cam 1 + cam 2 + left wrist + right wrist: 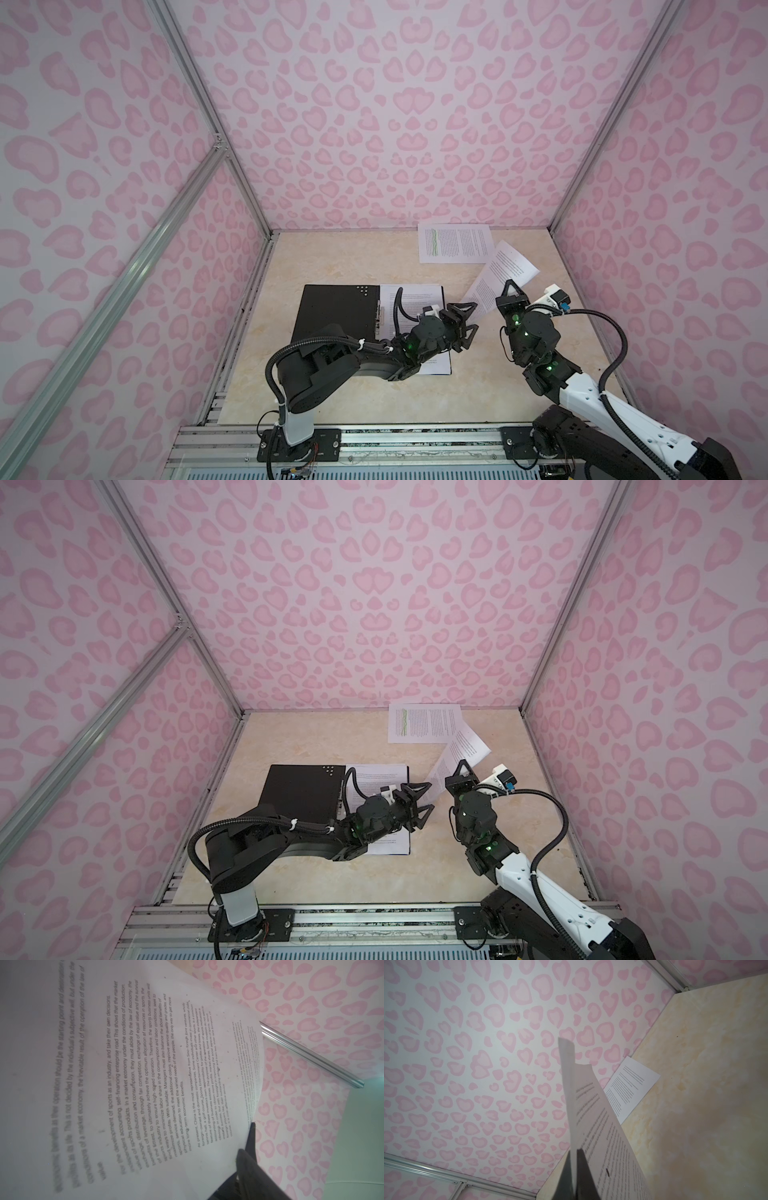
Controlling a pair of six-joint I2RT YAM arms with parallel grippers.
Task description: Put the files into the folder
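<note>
My right tool [510, 286] is pressed together on the raised sheet [505, 266]. It pinches the near edge and holds the sheet tilted up off the worktop [353, 257], with the low corner hanging toward the folder [332, 316]. My left tool [471, 319] sits at that low corner with its jaws spread on either side of the paper. In the left wrist view the page fills the frame and one dark finger [249, 1167] lies along its edge, so I judge it has not clamped yet.

The folder lies open on the worktop, black inside cover to the left. A few stacked sheets [415, 297] are already on its right half, beside the metal clip [378, 320]. One highlighted sheet [453, 243] lies flat by the back wall, well apart from the folder.

As I read it, the step in hand is a two-armed carry of this page onto the stack. I'd close the left tool gently, on the margin only, so the paper doesn't crease. Then I'd move both arms at one pace, with the page taut but not stretched. I'd lower the left corner first, line the edge up with the clip side, and let go with the right last. The risk is the page buckling, or nudging the stacked sheets askew.
</note>
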